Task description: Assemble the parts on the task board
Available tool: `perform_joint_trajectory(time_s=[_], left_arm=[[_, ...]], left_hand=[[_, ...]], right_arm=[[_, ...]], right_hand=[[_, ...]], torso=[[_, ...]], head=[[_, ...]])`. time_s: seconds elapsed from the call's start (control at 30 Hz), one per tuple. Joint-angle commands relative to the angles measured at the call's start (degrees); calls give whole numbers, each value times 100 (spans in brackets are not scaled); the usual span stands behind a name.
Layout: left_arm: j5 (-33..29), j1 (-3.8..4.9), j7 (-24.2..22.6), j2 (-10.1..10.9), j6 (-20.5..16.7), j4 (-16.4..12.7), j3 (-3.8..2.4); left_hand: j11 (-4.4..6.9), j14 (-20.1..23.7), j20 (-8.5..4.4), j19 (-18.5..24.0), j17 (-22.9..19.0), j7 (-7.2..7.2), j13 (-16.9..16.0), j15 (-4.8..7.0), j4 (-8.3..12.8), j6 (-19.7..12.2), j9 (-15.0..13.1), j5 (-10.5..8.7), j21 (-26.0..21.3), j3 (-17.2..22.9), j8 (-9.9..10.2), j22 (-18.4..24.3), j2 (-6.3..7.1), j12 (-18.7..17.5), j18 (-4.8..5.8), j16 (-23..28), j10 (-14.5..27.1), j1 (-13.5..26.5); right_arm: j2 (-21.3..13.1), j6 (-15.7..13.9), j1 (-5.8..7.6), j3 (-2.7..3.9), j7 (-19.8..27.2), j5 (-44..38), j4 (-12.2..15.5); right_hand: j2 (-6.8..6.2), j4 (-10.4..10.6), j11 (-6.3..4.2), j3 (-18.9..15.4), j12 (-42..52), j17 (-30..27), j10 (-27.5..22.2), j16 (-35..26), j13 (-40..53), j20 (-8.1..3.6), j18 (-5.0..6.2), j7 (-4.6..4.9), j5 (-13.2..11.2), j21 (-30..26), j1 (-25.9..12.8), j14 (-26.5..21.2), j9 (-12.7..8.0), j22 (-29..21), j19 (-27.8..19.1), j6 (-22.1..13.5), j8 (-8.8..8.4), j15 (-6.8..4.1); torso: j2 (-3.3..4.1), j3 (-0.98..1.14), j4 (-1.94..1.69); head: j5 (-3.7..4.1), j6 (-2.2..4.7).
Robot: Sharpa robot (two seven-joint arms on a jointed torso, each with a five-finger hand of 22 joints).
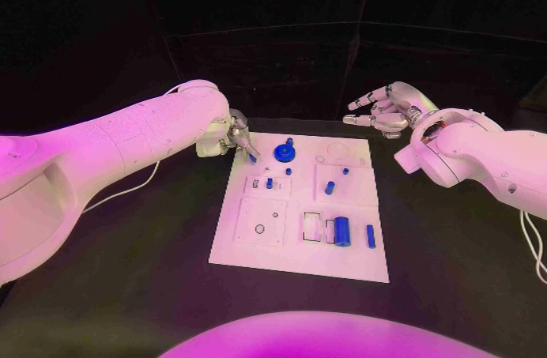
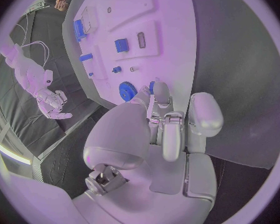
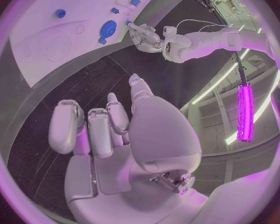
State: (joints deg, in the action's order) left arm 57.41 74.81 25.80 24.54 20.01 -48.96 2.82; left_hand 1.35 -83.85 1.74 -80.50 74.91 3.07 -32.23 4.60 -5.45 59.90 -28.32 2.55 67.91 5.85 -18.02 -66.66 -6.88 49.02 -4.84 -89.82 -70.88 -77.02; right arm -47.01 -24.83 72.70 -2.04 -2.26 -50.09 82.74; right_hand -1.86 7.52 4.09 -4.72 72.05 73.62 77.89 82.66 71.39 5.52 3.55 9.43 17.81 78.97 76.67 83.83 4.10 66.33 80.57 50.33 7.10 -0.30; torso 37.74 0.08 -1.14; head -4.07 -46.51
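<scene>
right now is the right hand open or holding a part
Open: the right hand hovers beside the task board, fingers apart with nothing in them.

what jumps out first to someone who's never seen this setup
The white task board in the middle of the black table draws the eye first, dotted with small blue parts, the boldest a blue gear near its far edge. Next is the left robot hand, its fingertips pinching a small blue part at the board's far left corner. The right robot hand hangs beyond the far right corner, fingers apart, holding nothing.
</scene>
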Motion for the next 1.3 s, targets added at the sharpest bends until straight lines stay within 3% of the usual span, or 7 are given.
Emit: perform_joint_trajectory(time_s=[0.03, 0.5, 0.77, 1.0, 1.3], left_arm=[[-384, 16, -21, 102, -293, -193, -4], [-409, 16, 33, 804, -779, -1452, 2], [-91, -56, 14, 1157, -1039, -2065, 37], [214, -141, 61, 1318, -1084, -2333, 89], [325, -222, 180, 1365, -1059, -2466, 118]], left_hand=[[17, -615, -25, -27, 1509, -18, 11, 7, 758, 66, -1, 11, 6, 886, -45, -21, 92, -23, -78, -18, -62, 185], [20, -615, -26, -69, 1509, -33, 29, 17, 989, 100, -49, 24, 47, 1749, -130, -99, 388, -6, -66, -18, -169, 620], [27, -615, -24, -90, 1509, -42, 32, 19, 1071, 113, -89, 25, 68, 2201, -208, -143, 544, 24, -60, -18, -233, 858], [31, -615, -25, -97, 1509, -46, 16, 20, 1087, 117, -98, 26, 79, 2270, -225, -158, 570, 42, -57, -18, -250, 888], [34, -615, -27, -98, 1509, -50, 9, 23, 1102, 121, -106, 26, 74, 2337, -242, -157, 597, 53, -58, -18, -267, 922]], right_arm=[[0, 28, 11, 3, 40, 11, -1], [-19, 35, 11, 3, 38, 11, -13], [-21, 41, 11, 3, 39, 11, -21], [-22, 46, 11, 3, 38, 11, -25], [-28, 48, 11, 2, 38, 11, -23]], right_hand=[[49, -20, -18, -24, -2, -1, -4, -34, 1, -28, 106, -33, 33, -31, 2, 291, -9, 2, 6, 16, 25, -40], [49, -20, -18, -24, -2, -1, -4, -34, 1, -28, 106, -33, 33, -31, 2, 291, -9, 2, 6, 16, 25, -40], [49, -20, -18, -24, -2, -1, -4, -34, 1, -28, 106, -33, 33, -31, 2, 291, -9, 2, 6, 16, 25, -40], [49, -20, -18, -24, -2, -1, -4, -34, 1, -28, 106, -33, 33, -31, 2, 291, -9, 2, 6, 16, 25, -40], [49, -20, -18, -24, -2, -1, -4, -34, 1, -28, 106, -33, 33, -31, 2, 291, -9, 2, 6, 16, 25, -40]], torso=[[-5, 6, -9], [-6, 3, -7], [-4, 4, -16], [2, -1, -7], [4, 4, 0]], head=[[-2, -1], [-11, -8], [-35, -19], [-52, -24], [-72, -33]])
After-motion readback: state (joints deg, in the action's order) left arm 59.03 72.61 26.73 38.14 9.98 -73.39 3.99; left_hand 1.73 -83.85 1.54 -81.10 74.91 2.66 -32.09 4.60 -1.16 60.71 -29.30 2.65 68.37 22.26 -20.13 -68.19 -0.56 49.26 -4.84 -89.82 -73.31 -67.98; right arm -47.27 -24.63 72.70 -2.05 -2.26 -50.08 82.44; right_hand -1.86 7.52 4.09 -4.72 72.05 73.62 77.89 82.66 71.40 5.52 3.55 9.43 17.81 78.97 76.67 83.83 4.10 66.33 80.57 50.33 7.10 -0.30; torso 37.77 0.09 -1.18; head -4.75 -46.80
